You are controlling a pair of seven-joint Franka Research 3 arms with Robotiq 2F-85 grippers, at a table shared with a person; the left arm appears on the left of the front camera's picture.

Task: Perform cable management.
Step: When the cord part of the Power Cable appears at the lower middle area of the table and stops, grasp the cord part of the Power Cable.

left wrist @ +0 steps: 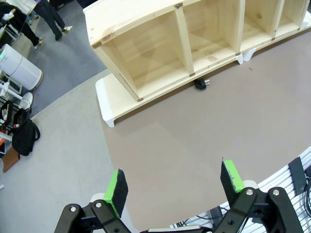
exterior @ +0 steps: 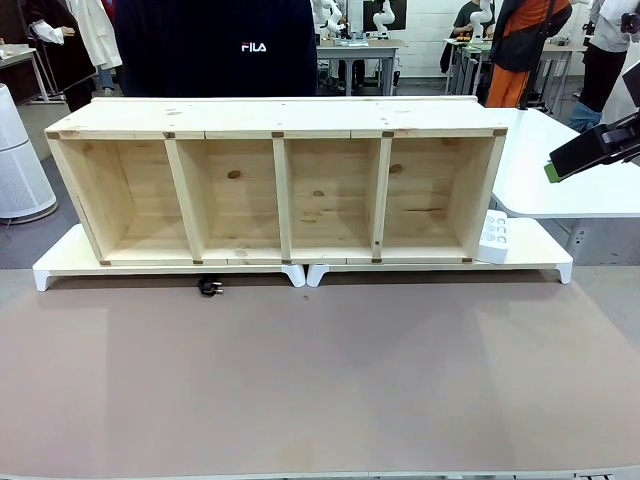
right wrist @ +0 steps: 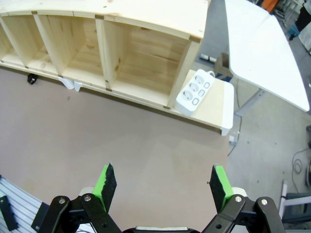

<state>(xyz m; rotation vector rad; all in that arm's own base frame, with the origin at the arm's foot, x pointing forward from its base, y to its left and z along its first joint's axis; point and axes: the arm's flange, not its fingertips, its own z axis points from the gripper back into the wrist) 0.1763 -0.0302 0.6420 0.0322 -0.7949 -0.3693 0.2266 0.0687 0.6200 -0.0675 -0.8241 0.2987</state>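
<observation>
The cable's small black plug [exterior: 209,286] lies on the brown table just in front of the white riser, below the shelf's second compartment; I also see the plug [left wrist: 201,84] in the left wrist view and the plug [right wrist: 32,78] in the right wrist view. Its cord is hidden. My left gripper [left wrist: 174,182] hangs open high above the table's near left part, with nothing between its fingers. My right gripper [right wrist: 163,182] is open and holds nothing, high over the near right part. One of its fingertips [exterior: 552,172] shows at the right edge of the front view.
A long wooden shelf [exterior: 280,135] with four open compartments stands on two white risers [exterior: 540,262]. A white power strip [exterior: 493,238] leans at its right end. A person in a dark top stands behind the shelf. A white table [exterior: 560,170] sits at the far right.
</observation>
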